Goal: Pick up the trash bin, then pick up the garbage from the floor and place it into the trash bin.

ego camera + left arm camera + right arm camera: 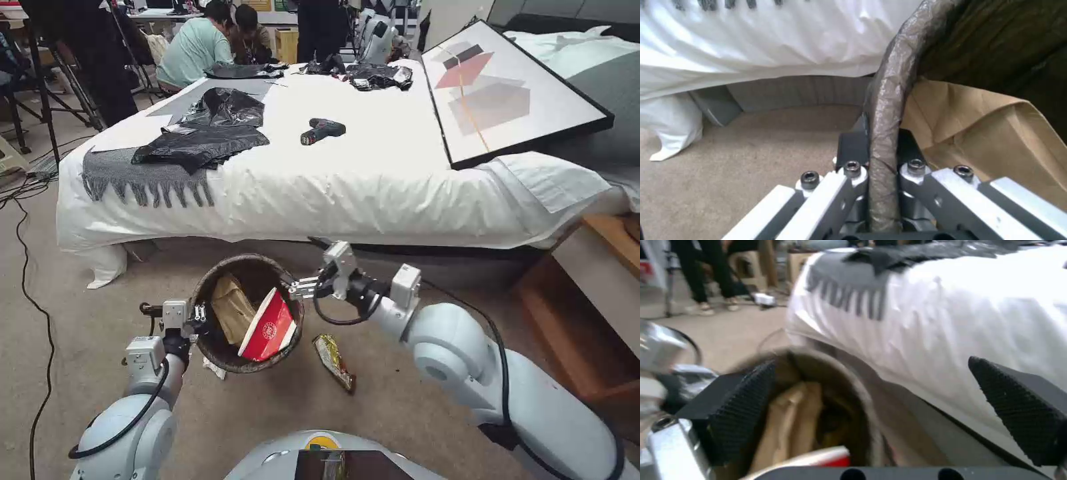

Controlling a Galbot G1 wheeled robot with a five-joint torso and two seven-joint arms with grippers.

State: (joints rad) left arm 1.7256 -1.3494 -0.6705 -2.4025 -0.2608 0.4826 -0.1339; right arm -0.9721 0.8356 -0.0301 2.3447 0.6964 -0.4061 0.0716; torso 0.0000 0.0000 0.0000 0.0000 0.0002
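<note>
Holding trash bin [220,350] steady: left gripper [198,320] clenched on rim. Right gripper [298,288], jaws released above, should descend squarely onto gold snack wrapper [333,361].

Glossy white rounded arms, looping black cables, silver-black gripper [301,288] linkages.

My round trash bin [248,313], lined with a dark brown-black bag folded over its rim [887,110], hangs above the beige carpet in front of the bed, its mouth open upward. A crumpled brown paper bag [231,308] and a red-and-white paper carton [267,331] stand inside it. A gold snack wrapper [334,362] lies on the carpet just beside it, and a white tissue scrap [215,369] shows at its near edge.
</note>
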